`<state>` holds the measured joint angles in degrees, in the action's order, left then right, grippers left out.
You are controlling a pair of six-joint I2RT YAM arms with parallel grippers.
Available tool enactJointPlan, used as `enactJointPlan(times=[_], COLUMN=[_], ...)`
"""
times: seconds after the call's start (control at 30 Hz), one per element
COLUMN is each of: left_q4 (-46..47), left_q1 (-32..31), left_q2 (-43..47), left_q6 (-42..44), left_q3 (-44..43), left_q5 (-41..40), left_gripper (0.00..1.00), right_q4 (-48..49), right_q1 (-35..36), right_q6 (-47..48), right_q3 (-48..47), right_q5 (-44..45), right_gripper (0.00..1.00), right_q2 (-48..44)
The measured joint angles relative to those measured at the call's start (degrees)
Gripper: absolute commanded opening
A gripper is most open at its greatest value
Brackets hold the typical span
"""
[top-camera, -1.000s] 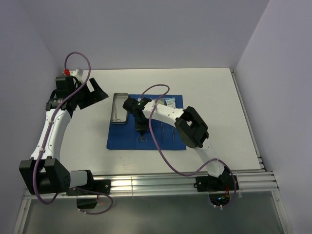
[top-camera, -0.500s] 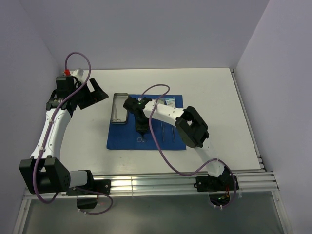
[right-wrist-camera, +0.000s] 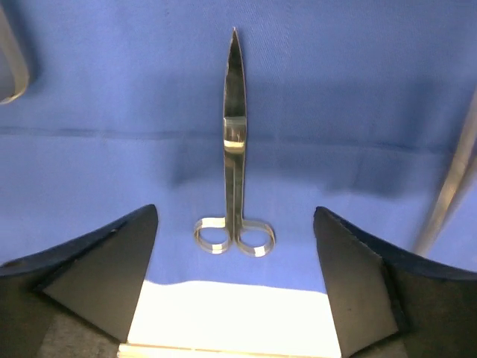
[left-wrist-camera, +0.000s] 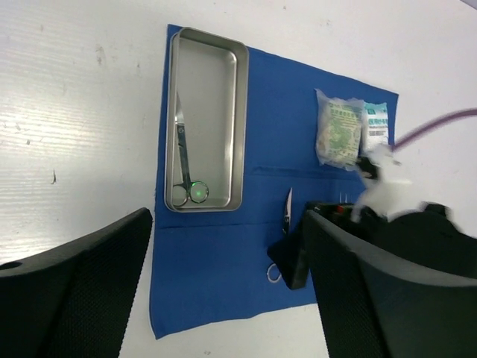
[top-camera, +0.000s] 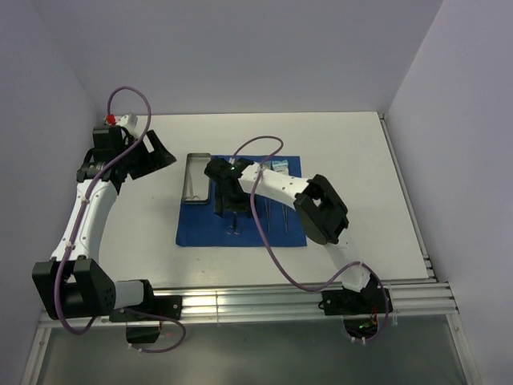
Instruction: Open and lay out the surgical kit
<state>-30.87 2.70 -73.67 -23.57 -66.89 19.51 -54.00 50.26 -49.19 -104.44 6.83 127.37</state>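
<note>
The surgical kit's blue cloth (top-camera: 200,228) lies spread flat on the white table. A steel tray (top-camera: 195,178) rests on its left edge with one pair of scissors (left-wrist-camera: 181,160) inside. Two packets (left-wrist-camera: 339,136) lie at the cloth's far right corner. A second pair of scissors (right-wrist-camera: 233,149) lies loose on the cloth, rings toward me, with my right gripper (right-wrist-camera: 235,215) open just above it and a finger on either side, not touching. Thin tweezers (top-camera: 271,215) lie to the right of it. My left gripper (left-wrist-camera: 227,220) hangs open high above the table, left of the tray.
The right arm's purple cable (top-camera: 264,241) loops over the cloth. An aluminium rail (top-camera: 280,301) runs along the table's near edge. Walls close in the table at the back and on both sides. The tray's corner (right-wrist-camera: 11,67) shows at the right wrist view's left edge.
My right gripper has opened and let the scissors go onto the cloth, then drawn back slightly. The left arm has hardly moved.
</note>
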Motion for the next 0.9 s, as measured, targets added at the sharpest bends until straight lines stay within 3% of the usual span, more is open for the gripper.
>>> enactJointPlan(times=[0.03, 0.27, 0.4, 0.47, 0.63, 0.9], left_q4=[0.2, -0.4, -0.7, -1.3, -3.5, -7.7], left_q1=[0.0, -2.6, -7.9, -11.3, -16.0, -18.5], left_q2=[0.0, -3.4, -8.5, -11.1, -17.8, -28.7], left_q6=[0.5, 4.9, 6.5, 6.5, 5.2, 3.7], left_q3=[0.3, -0.4, -1.6, -1.7, -2.5, -7.1], left_q5=[-0.4, -5.4, -10.5, -12.8, -15.8, -20.6], left_gripper=[0.81, 0.74, 0.73, 0.72, 0.47, 0.47], right_q4=[0.0, 2.3, 5.0, 5.6, 6.1, 6.2], right_q1=[0.0, -1.0, -2.8, -3.7, -5.1, -5.9], right_q6=[0.1, 0.9, 1.7, 2.2, 2.8, 3.3], right_q3=[0.7, 5.6, 7.5, 8.1, 11.3, 15.1], right_q5=[0.3, 1.9, 2.2, 2.3, 2.3, 2.2], right_gripper=[1.00, 1.00, 1.00, 1.00, 1.00, 1.00], right_q2=[-1.4, -17.1, -25.3, -27.0, -27.6, -27.6])
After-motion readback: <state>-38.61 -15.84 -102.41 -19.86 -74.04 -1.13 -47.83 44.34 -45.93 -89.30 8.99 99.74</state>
